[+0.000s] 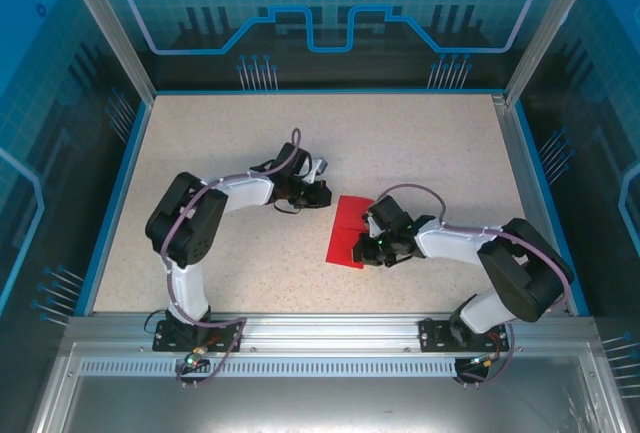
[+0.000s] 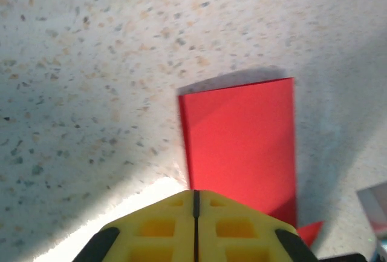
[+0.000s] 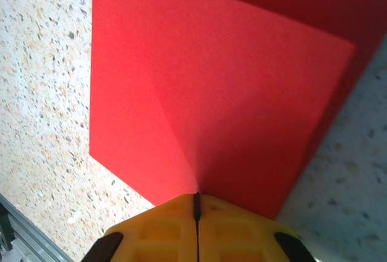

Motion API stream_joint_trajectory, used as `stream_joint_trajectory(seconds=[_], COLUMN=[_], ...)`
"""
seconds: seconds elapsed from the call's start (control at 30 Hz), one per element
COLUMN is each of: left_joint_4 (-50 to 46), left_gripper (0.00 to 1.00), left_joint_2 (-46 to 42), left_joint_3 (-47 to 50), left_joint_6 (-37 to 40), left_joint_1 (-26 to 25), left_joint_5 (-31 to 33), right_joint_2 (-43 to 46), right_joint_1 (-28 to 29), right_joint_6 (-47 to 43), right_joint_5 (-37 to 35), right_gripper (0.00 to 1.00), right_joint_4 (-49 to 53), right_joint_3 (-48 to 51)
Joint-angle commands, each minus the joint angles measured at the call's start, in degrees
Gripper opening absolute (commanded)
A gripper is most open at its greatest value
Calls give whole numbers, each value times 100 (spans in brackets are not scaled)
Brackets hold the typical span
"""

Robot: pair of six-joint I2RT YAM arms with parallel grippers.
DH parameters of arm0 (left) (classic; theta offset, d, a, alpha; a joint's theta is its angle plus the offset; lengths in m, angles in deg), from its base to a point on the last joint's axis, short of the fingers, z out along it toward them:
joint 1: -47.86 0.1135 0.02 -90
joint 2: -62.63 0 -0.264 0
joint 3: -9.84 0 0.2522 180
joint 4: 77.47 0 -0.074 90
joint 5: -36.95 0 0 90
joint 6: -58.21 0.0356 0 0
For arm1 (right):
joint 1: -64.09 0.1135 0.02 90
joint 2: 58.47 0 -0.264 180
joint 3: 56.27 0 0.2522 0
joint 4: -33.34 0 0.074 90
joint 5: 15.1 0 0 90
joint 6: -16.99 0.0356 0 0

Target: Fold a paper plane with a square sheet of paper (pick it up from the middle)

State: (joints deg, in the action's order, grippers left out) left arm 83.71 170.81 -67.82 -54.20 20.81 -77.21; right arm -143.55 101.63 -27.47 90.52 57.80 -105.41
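The square sheet of paper [image 1: 346,231] is bright red and lies mid-table, tented along a crease. My right gripper [image 1: 364,249] sits at its right edge. In the right wrist view the yellow jaws [image 3: 196,196] are shut on the paper [image 3: 211,92], whose crease runs straight into the slit between them. My left gripper [image 1: 322,194] is at the sheet's far left corner. Its jaws [image 2: 195,192] are shut, and the red sheet [image 2: 242,141] lies beyond and below their tip. The left jaws do not pinch it.
The speckled tabletop [image 1: 220,153] is bounded by a blue rim [image 1: 115,183] and aluminium posts. A metal rail [image 1: 320,328] carries both arm bases along the near edge.
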Motion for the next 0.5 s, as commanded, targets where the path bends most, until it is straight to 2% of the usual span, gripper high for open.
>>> stream_joint_trajectory(seconds=[0.0,0.2,0.27,0.47], left_joint_4=[-417,-855,-890,-628], left_gripper=[18,39,43,55], left_joint_2=[-621,-1282,-1491,-2082], left_joint_3=[86,460,628,1291], left_joint_6=[7,-123,-197,-609], left_joint_1=[-3,-4,-10,-12], left_joint_5=[47,43,30,-153], right_joint_2=[399,781,759,501], right_joint_1=[104,265,316,377], right_joint_6=[-308,-609,-634,-685], right_joint_5=[-254,-1000,-1176,-1801], right_gripper=[11,24,31,37], right_joint_4=[826,1457,1525,1737], right_joint_3=[-449,-868,-918,-1096])
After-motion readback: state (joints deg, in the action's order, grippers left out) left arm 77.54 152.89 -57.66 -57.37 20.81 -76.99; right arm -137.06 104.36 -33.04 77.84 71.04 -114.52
